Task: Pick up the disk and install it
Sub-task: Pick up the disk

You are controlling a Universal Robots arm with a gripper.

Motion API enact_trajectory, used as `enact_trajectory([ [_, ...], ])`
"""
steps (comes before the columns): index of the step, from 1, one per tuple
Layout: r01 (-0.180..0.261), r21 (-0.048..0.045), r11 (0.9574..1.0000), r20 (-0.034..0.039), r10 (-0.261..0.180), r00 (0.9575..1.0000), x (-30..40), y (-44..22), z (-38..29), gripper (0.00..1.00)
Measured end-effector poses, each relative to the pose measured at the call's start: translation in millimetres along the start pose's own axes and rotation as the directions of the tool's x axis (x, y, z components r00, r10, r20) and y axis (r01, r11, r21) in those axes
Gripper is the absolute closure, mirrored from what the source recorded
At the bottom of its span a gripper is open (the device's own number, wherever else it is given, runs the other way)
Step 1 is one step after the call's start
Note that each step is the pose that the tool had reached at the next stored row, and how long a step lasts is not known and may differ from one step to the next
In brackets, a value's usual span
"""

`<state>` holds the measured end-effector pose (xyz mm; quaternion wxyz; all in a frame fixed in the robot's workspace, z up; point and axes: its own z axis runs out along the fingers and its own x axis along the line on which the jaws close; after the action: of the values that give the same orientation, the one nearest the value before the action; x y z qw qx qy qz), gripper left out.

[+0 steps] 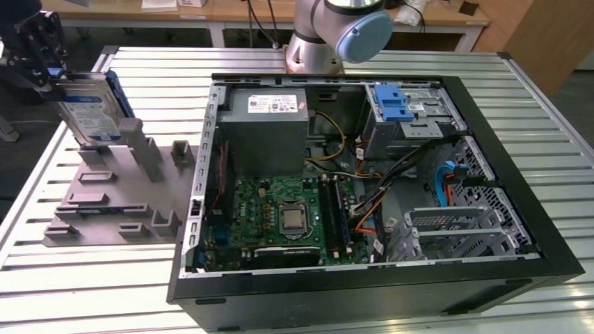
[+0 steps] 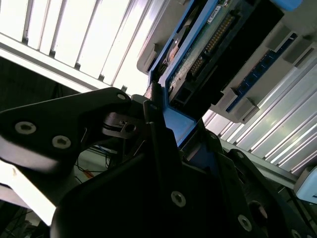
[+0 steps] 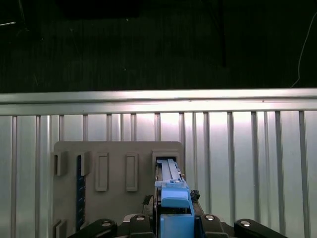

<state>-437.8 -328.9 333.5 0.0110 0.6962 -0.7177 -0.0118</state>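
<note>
1. Gripper [image 1: 55, 73]: fingers closed on top end of disk [image 1: 88, 115], blue carrier frame pinched between them.
2. Disk: stands on edge, long axis running down from gripper, slightly tilted. Lower end at slot of grey rack [image 1: 111, 202]; cannot tell whether it is clear of slot.
3. Open computer case [image 1: 371, 292]: beside rack, toward exterior view's right, well apart from disk.
4. Blue-latched drive cage [image 1: 408, 111]: far corner of case, past power supply [image 1: 269, 129].

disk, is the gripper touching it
Touching. In the second wrist view the gripper clamps the blue frame of the disk from both sides.
</note>
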Motion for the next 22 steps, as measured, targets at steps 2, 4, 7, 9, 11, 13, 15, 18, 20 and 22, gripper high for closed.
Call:
enact_trajectory([
  [2, 0.000, -0.0003, 1.0000, -0.0001, 0.000, 1.0000, 0.0, 0.0, -0.2, 0.64],
  [4, 0.000, -0.0003, 1.0000, -0.0001, 0.000, 1.0000, 0.0, 0.0, -0.4, 0.64],
  [7, 0.000, -0.0005, 1.0000, -0.0002, 0.000, 1.0000, 0.0, 0.1, -1.2, 0.64],
  [9, 0.000, -0.0003, 1.0000, -0.0002, 0.000, 1.0000, 0.0, 0.1, -2.1, 0.64],
  [11, 0.000, -0.0004, 1.0000, -0.0002, 0.000, 1.0000, 0.0, 0.1, -3.6, 0.64],
  [13, 0.000, -0.0002, 1.0000, -0.0001, 0.000, 1.0000, 0.0, 0.2, -4.8, 0.64],
  [15, 0.000, -0.0001, 1.0000, 0.0000, 0.000, 1.0000, 0.0, 0.2, -5.7, 0.64],
  [18, 0.000, -0.0003, 1.0000, -0.0001, 0.000, 1.0000, 0.0, 0.2, -6.1, 0.64],
  [20, 0.000, -0.0003, 1.0000, -0.0001, 0.000, 1.0000, 0.0, 0.2, -6.2, 0.64],
  [22, 0.000, -0.0003, 1.0000, -0.0002, 0.000, 1.0000, 0.0, 0.2, -6.6, 0.64],
])
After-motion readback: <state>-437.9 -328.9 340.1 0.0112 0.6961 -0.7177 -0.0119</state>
